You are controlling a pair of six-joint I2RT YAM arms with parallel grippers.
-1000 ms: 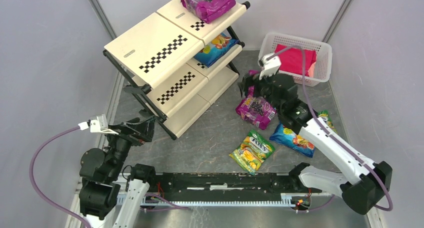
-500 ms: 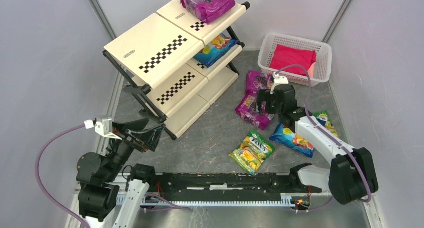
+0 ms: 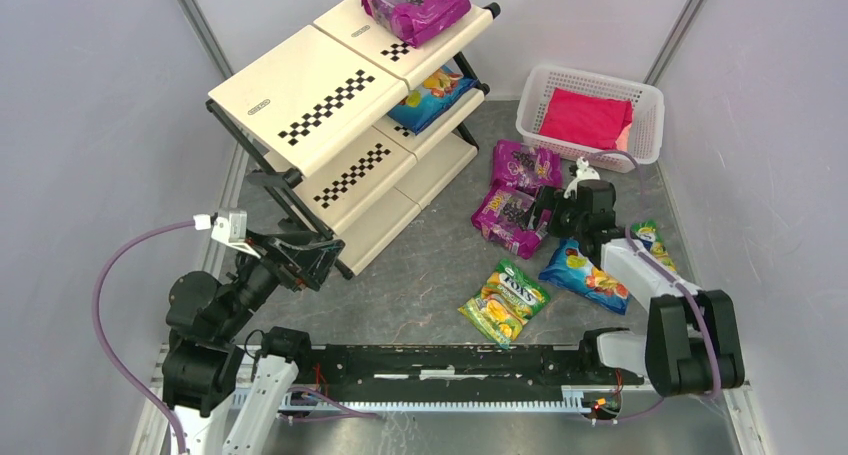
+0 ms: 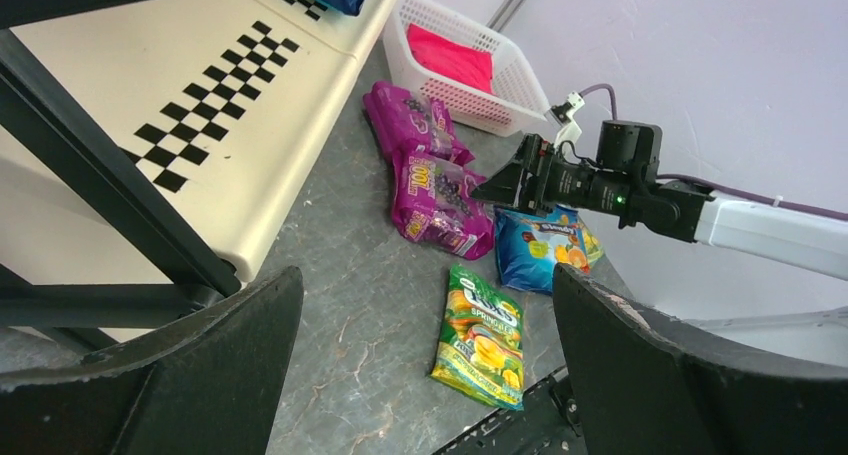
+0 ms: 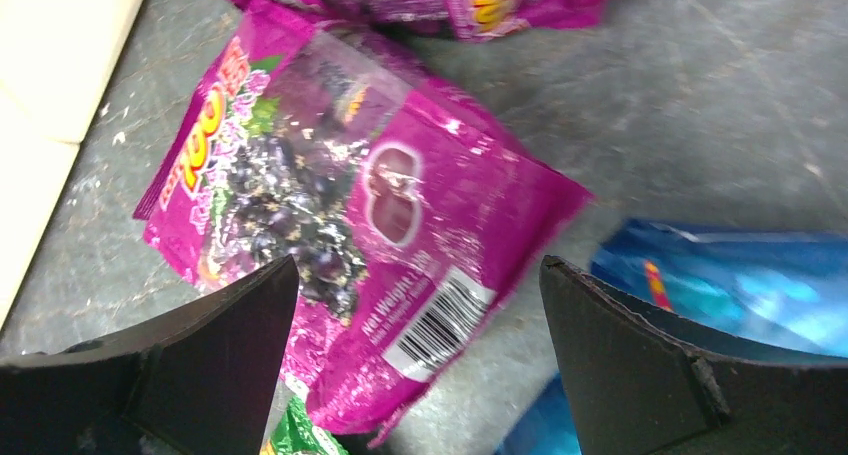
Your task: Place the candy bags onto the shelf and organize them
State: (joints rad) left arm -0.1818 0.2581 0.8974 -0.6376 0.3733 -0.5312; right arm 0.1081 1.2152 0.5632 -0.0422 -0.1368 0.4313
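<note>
Top view. The shelf [image 3: 310,105] stood at the far left of the table [image 3: 420,265]. It carried a shelved magenta bag [image 3: 415,3] on its top tier and a shelved blue bag [image 3: 435,95] on its middle tier. On the table, a far magenta bag [image 3: 522,165] touched a near magenta bag [image 3: 505,220]. The right pincer [image 3: 542,207] hung over the near magenta bag's right edge, jaws wide and holding nothing. A green-yellow bag [image 3: 505,300] and a loose blue bag [image 3: 583,275] lay nearer the arms. The left pincer [image 3: 315,265], also wide and holding nothing, hung near the shelf's near corner. A white basket [image 3: 590,75] held a pink bundle [image 3: 587,117].
</note>
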